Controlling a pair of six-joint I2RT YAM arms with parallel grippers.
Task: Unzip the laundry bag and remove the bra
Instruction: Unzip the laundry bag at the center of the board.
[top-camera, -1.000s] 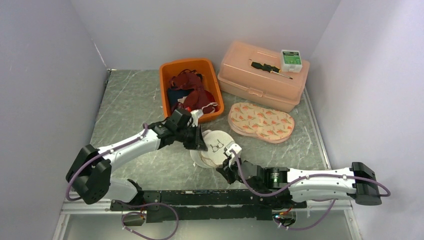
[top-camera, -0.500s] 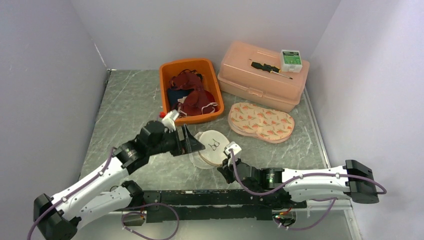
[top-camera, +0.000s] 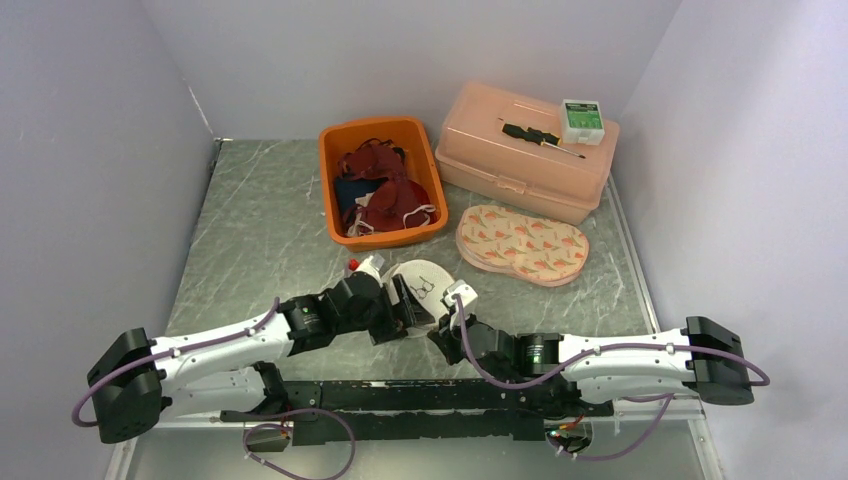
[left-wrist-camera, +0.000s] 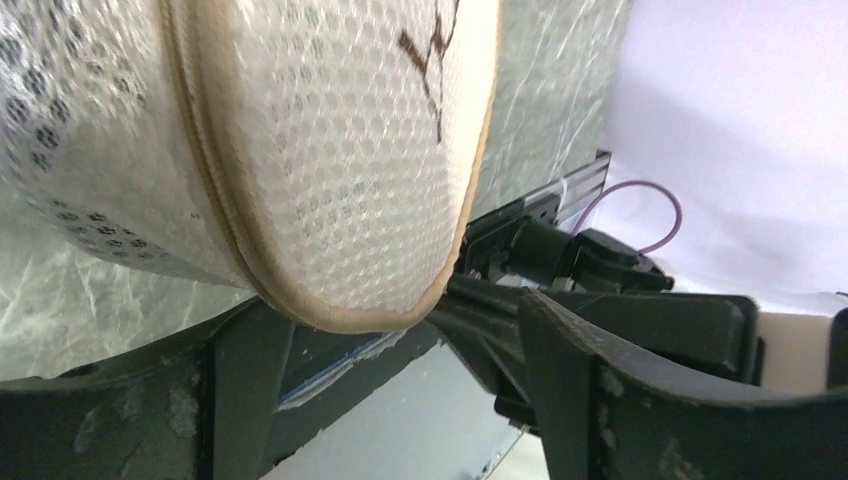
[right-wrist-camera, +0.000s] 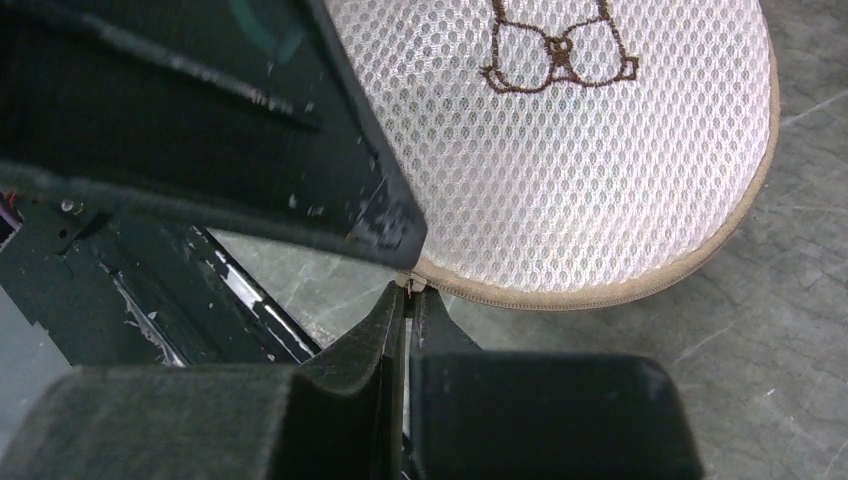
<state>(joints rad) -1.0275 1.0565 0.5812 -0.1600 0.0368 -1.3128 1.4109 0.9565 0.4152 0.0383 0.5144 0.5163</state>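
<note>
Here the right hand (right-wrist-camera: 408, 305) pinches the zipper pull (right-wrist-camera: 410, 284) on the rim of the laundry bag (top-camera: 425, 283), just ahead of its fingertips, probably to draw it. The left hand (top-camera: 408, 303), spread wide, has the bag between its fingers, likely to brace it.

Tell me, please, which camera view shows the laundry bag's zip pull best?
The right wrist view: the pull sits close up at the bag's tan rim, pinched between the right gripper's shut jaws. The left wrist view shows only the zip line along the bag's side, no pull. In the top view it is too small to tell.
</note>
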